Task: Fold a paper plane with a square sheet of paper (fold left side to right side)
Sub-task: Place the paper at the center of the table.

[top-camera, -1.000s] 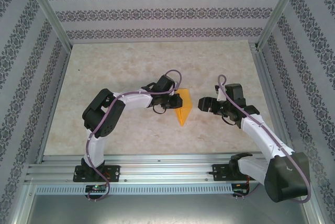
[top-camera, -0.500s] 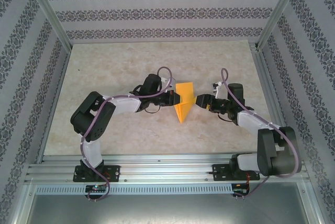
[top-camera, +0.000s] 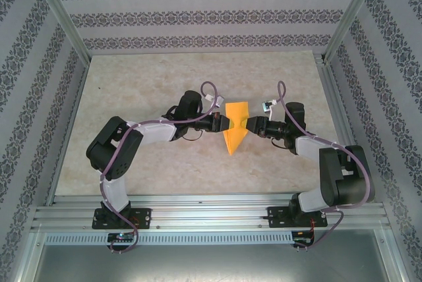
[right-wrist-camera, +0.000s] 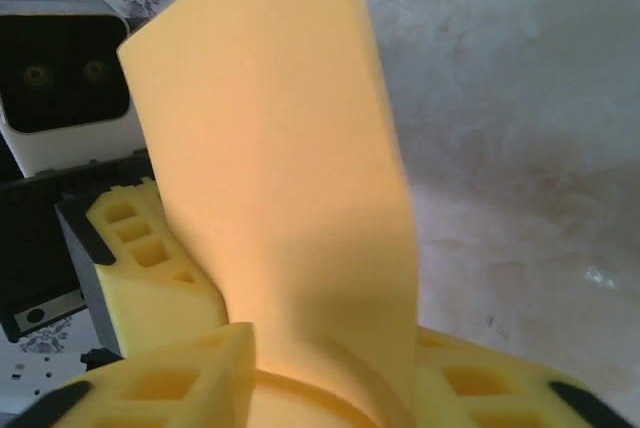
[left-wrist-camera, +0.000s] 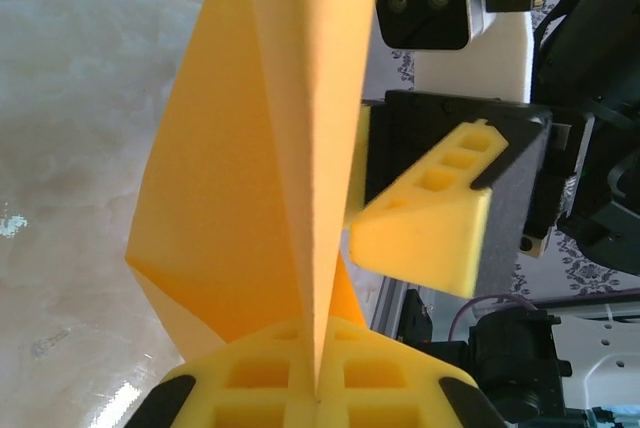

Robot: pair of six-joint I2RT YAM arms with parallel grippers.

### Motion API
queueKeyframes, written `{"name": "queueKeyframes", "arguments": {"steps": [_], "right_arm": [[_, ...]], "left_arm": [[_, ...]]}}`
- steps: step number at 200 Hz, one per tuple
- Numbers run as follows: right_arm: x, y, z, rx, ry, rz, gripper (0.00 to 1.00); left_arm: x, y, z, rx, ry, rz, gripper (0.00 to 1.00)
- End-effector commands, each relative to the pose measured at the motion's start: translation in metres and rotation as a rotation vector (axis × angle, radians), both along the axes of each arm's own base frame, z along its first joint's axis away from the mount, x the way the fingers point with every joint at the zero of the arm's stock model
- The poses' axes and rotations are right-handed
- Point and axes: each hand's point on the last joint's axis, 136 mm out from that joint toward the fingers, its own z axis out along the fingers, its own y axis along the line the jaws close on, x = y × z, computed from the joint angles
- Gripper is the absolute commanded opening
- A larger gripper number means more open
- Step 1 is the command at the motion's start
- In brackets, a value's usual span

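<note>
The square sheet of paper [top-camera: 235,127] is orange-yellow and folded into a pointed dart shape with a central ridge, its tip towards the near edge. It hangs between the two arms at mid-table. My left gripper [top-camera: 224,124] is shut on its ridge from the left; in the left wrist view the ridge [left-wrist-camera: 300,148] runs straight into the closed pads of my left gripper [left-wrist-camera: 318,383]. My right gripper [top-camera: 249,124] reaches in from the right. In the right wrist view a bowed flap of the paper [right-wrist-camera: 280,148] sits between the parted fingers of my right gripper [right-wrist-camera: 330,378].
The marble-patterned tabletop [top-camera: 145,91] lies bare around the arms. Aluminium posts [top-camera: 62,12] and patterned walls close in the sides and back. A metal rail [top-camera: 211,216] runs along the near edge by the arm bases.
The left gripper carried the paper a little right and away from me. The right arm stretched left to meet it, and its fingers narrowed around the paper's right flap.
</note>
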Motion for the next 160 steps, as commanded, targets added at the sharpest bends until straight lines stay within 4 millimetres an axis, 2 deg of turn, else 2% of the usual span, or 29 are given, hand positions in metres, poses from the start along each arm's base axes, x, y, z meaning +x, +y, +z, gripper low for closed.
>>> {"name": "queueKeyframes", "arguments": {"steps": [1, 14, 25, 49, 79, 93, 110, 131, 160], "right_arm": [[-0.001, 0.004, 0.017, 0.032, -0.064, 0.029, 0.21], [-0.001, 0.004, 0.016, 0.021, -0.058, 0.018, 0.09], [0.000, 0.003, 0.016, 0.013, -0.056, 0.010, 0.00], [0.000, 0.003, 0.017, -0.030, -0.049, -0.011, 0.00], [-0.002, 0.007, 0.018, -0.102, -0.028, -0.035, 0.00], [-0.002, 0.010, 0.016, -0.136, -0.005, -0.055, 0.00], [-0.001, 0.011, 0.012, -0.196, 0.021, -0.103, 0.00], [0.002, 0.015, 0.005, -0.258, 0.052, -0.149, 0.00], [0.007, 0.024, -0.014, -0.237, 0.114, -0.177, 0.00]], "left_arm": [[0.004, 0.001, 0.022, -0.057, -0.070, -0.010, 0.09], [0.006, 0.003, 0.024, -0.060, -0.070, -0.002, 0.14], [0.009, 0.007, 0.026, -0.058, -0.070, 0.012, 0.28], [0.021, 0.029, 0.035, -0.039, -0.091, 0.076, 0.53], [0.037, 0.080, 0.047, 0.065, -0.148, 0.212, 0.68], [0.038, 0.104, 0.048, 0.136, -0.175, 0.274, 0.70], [0.028, 0.120, 0.052, 0.187, -0.199, 0.301, 0.70], [0.011, 0.123, 0.049, 0.193, -0.182, 0.282, 0.67], [-0.011, 0.113, 0.036, 0.213, -0.163, 0.234, 0.63]]}}
